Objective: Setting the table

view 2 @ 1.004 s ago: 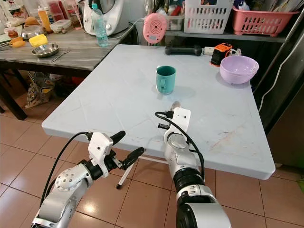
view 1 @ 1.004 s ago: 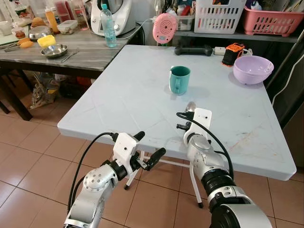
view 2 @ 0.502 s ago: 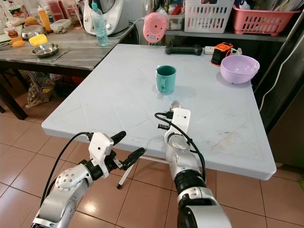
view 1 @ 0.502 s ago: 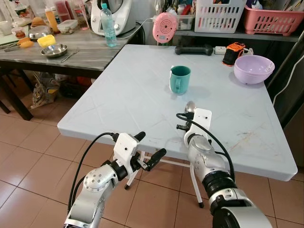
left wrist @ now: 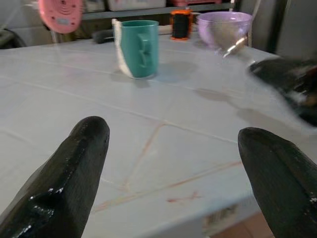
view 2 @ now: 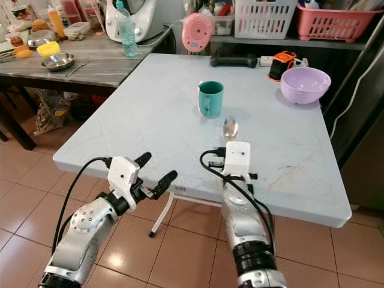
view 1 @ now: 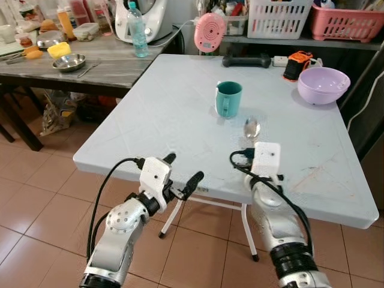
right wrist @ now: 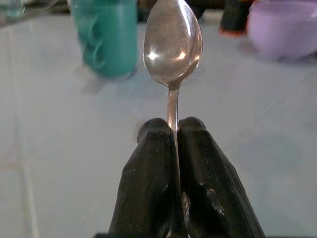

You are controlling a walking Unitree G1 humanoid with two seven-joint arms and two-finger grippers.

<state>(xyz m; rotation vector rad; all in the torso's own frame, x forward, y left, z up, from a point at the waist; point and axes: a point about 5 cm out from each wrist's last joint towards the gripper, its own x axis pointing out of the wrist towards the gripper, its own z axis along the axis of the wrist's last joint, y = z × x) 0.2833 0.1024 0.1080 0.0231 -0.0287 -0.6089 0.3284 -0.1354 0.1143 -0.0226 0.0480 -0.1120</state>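
Risk: right pincer (right wrist: 174, 130), pinching the spoon (right wrist: 172, 42) by its thin handle only, risking slippage or swivelling near the teal mug (view 1: 228, 99); left pincer (view 1: 180, 173) idling wide open, empty.

Your spoon (right wrist: 172, 44) is shiny metal, handle clamped between the right gripper's (right wrist: 176, 130) closed jaws, bowl pointing out toward the teal mug (view 1: 228, 99). Mug stands upright mid-surface (view 1: 156, 114); lilac bowl (view 1: 323, 84) sits upright at the far right corner.
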